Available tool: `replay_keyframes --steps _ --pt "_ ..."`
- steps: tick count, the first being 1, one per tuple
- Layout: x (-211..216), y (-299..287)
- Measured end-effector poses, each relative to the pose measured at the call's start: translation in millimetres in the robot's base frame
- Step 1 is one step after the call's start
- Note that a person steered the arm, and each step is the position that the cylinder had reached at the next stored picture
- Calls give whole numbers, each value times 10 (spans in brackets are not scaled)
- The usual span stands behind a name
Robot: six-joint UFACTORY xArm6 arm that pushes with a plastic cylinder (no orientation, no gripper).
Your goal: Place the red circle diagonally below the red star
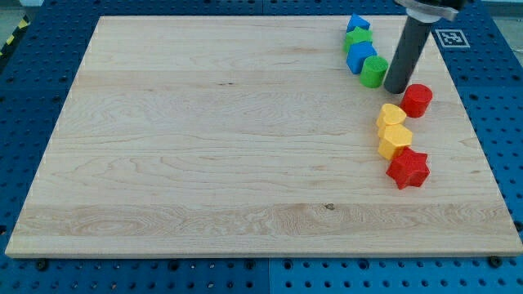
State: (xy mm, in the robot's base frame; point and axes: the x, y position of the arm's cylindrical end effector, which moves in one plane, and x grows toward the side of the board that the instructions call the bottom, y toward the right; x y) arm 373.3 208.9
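Note:
The red circle [417,100] lies near the board's right edge in the upper right. The red star [408,168] lies below it, slightly to the left. My tip [396,89] stands just to the upper left of the red circle, close to it, and right beside the green circle [374,72]. Whether the tip touches the red circle cannot be told.
A yellow heart [391,115] and a yellow hexagon [395,139] lie between the red circle and the red star. A blue triangle [357,24], a green star [358,37] and a blue block [360,55] line up above the green circle. The wooden board [204,139] sits on a blue pegboard.

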Motion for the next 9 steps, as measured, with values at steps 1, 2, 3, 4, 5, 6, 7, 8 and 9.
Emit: replay_keyframes --steps 1,2,3,4,5,6,7,8,9 --pt "0 208" --pt "15 211" --pt "92 195" --pt "231 183" --pt "424 183" --pt "706 183" --pt "1050 183" --pt "1379 183" --pt "1620 183"
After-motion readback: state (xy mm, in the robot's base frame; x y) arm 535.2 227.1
